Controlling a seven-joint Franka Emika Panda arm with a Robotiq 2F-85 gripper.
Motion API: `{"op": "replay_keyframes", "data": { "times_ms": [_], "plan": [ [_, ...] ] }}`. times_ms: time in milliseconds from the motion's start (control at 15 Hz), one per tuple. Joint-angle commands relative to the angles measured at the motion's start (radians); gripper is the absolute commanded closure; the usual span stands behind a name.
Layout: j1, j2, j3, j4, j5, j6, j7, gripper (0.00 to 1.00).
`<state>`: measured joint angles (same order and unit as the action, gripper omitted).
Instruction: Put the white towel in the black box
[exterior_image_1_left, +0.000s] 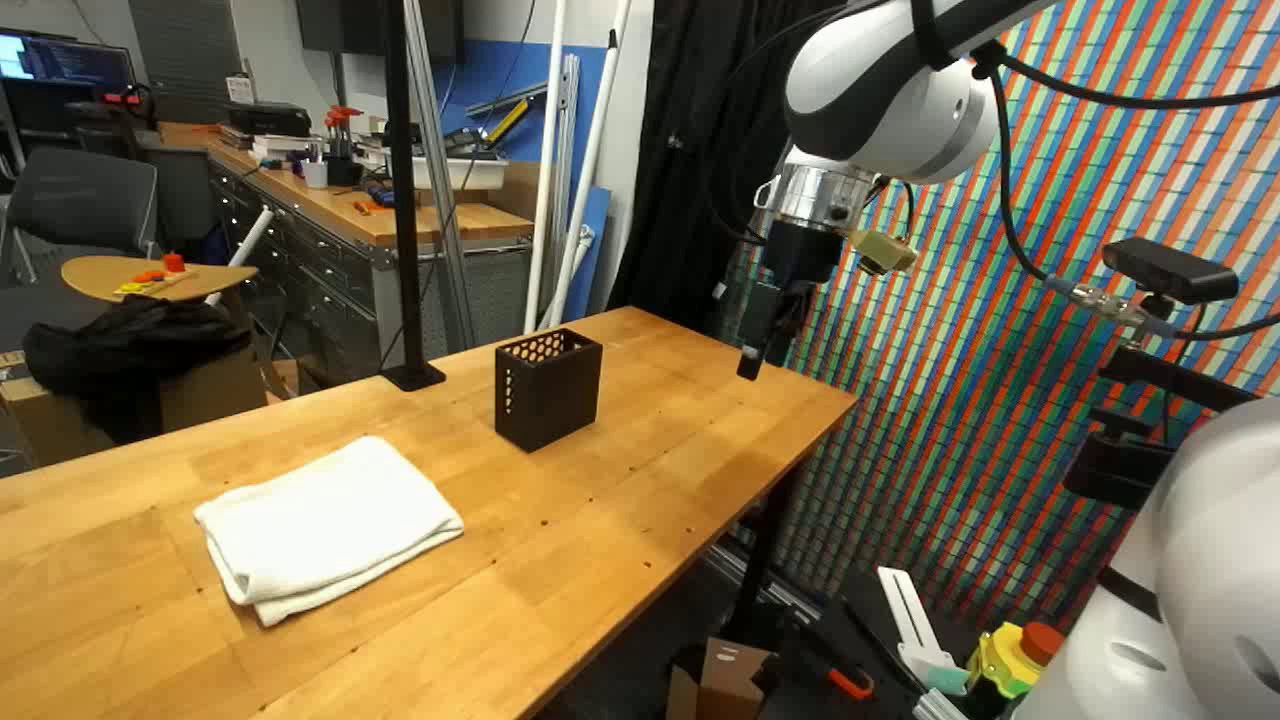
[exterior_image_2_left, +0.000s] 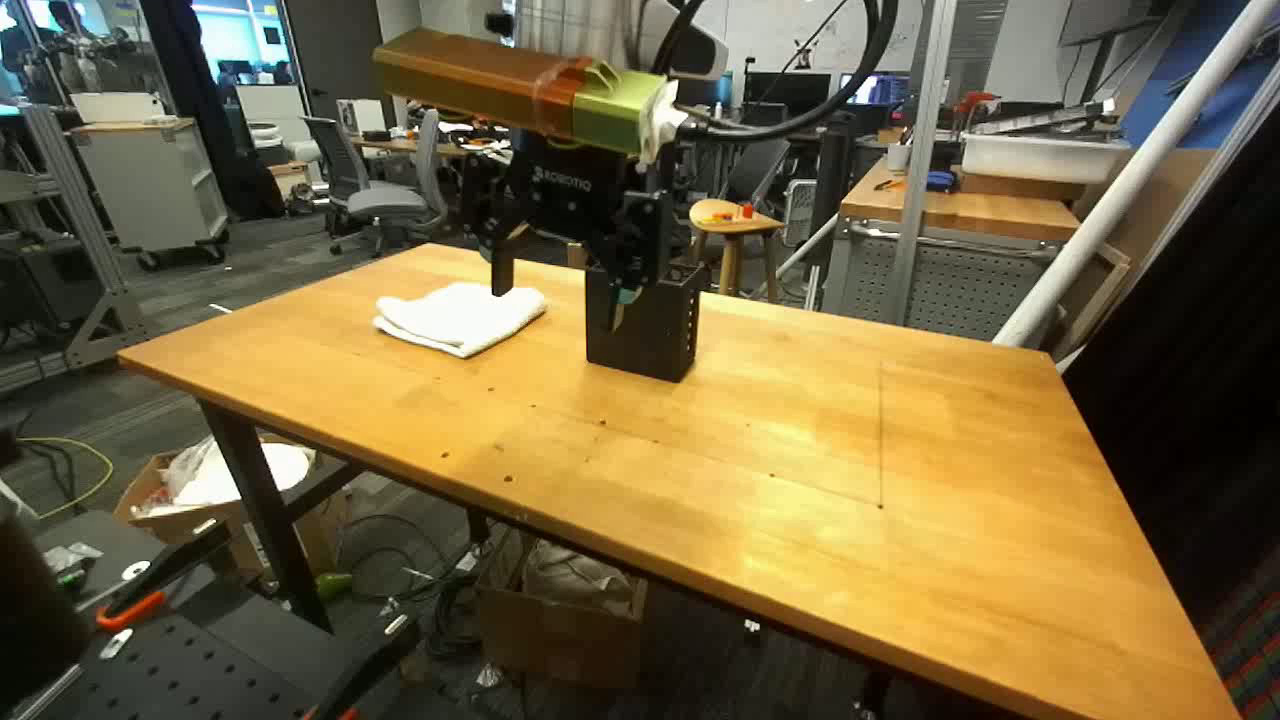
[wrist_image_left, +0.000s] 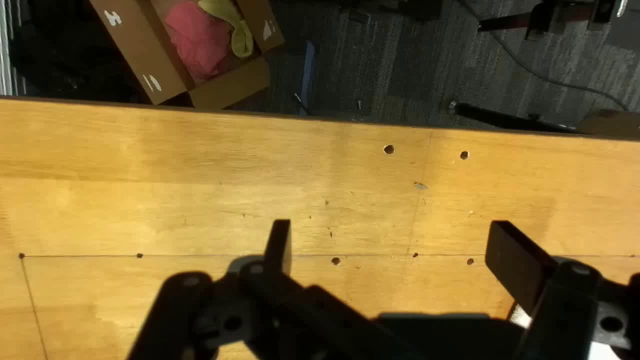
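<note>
A wooden worktable (exterior_image_1_left: 620, 520) spans the middle of both exterior views. Behind it, at upper left of an exterior view, runs a drawered workbench (exterior_image_1_left: 290, 260) bearing a white bin (exterior_image_1_left: 470, 176). A white robot arm (exterior_image_1_left: 885, 100) hangs from the upper right, and a black post (exterior_image_1_left: 402, 200) rises from the worktable's far edge, left of centre. The monitor (exterior_image_1_left: 75, 65) at far upper left displays text too small to read. In the wrist view, an open cardboard carton (wrist_image_left: 137, 47), upper left, stands past the worktable's edge and contains a pink cloth (wrist_image_left: 200, 42) and a yellow-green article (wrist_image_left: 237, 30); white marks on its flaps are illegible. The white towel (exterior_image_1_left: 330, 525), folded flat, lies on the worktable at lower left of an exterior view, apart from the perforated black box (exterior_image_1_left: 548, 400), which stands upright near the centre. The gripper (exterior_image_2_left: 563, 288), fingers spread wide, hangs above the worktable; in an exterior view one finger screens part of the black box. The gripper's body bears the lettering "ROBOTIQ".
</note>
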<state>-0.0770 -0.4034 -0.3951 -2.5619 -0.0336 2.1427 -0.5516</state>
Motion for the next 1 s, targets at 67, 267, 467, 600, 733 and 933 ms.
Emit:
{"op": "replay_keyframes", "data": {
  "times_ms": [67, 267, 467, 600, 733, 933],
  "plan": [
    [-0.027, 0.003, 0.027, 0.004, 0.013, -0.001, -0.01, 0.0],
    [-0.027, 0.003, 0.027, 0.004, 0.013, -0.001, -0.01, 0.0],
    [-0.027, 0.009, 0.033, 0.009, 0.009, -0.004, -0.004, 0.0],
    [-0.018, 0.024, 0.056, 0.017, 0.002, -0.002, 0.008, 0.0],
    [-0.005, 0.038, 0.091, 0.026, 0.002, 0.01, 0.028, 0.0],
    [0.025, 0.07, 0.159, 0.048, 0.012, 0.046, 0.076, 0.0]
  ]
}}
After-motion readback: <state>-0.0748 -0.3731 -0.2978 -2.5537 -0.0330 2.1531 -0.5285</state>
